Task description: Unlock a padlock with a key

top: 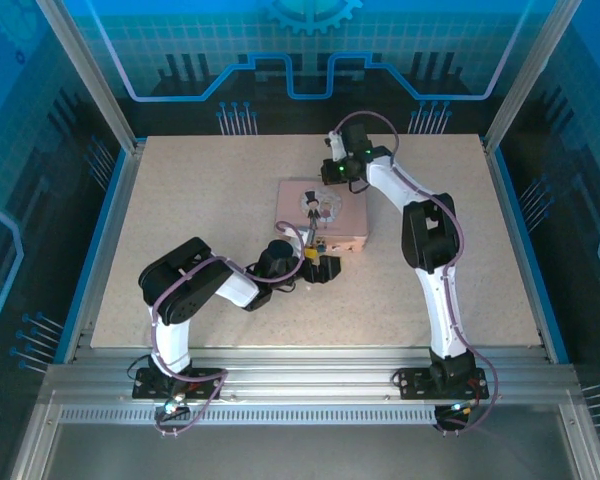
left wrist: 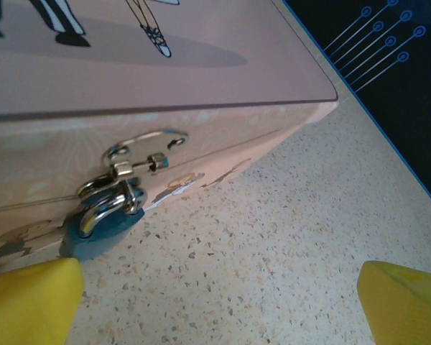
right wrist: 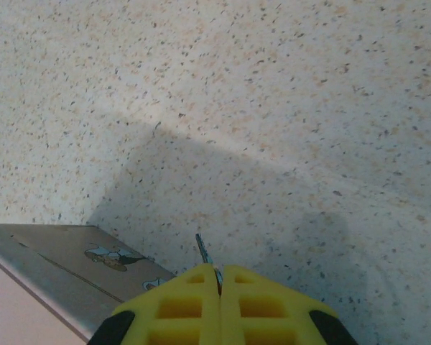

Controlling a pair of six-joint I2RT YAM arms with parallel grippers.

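Note:
The pink box (top: 320, 212) lies mid-table with a cartoon couple on its lid. On the clasp (left wrist: 140, 154) of its front wall hangs the padlock (left wrist: 104, 219), a small teal body under a silver shackle. My left gripper (left wrist: 219, 313) is open in front of that wall, low over the table. One yellow finger (left wrist: 29, 302) sits just below the padlock and the other is far right; nothing is between them. My right gripper (right wrist: 220, 277) hovers behind the box (right wrist: 57, 266), shut on the key (right wrist: 202, 251), whose thin dark blade sticks out of the pads.
The speckled tabletop (left wrist: 273, 237) stretches right of the box front. Blue enclosure walls (top: 310, 60) and metal rails ring the table. The left arm (top: 195, 285) lies low near the front; the right arm (top: 430, 250) arches over the right side.

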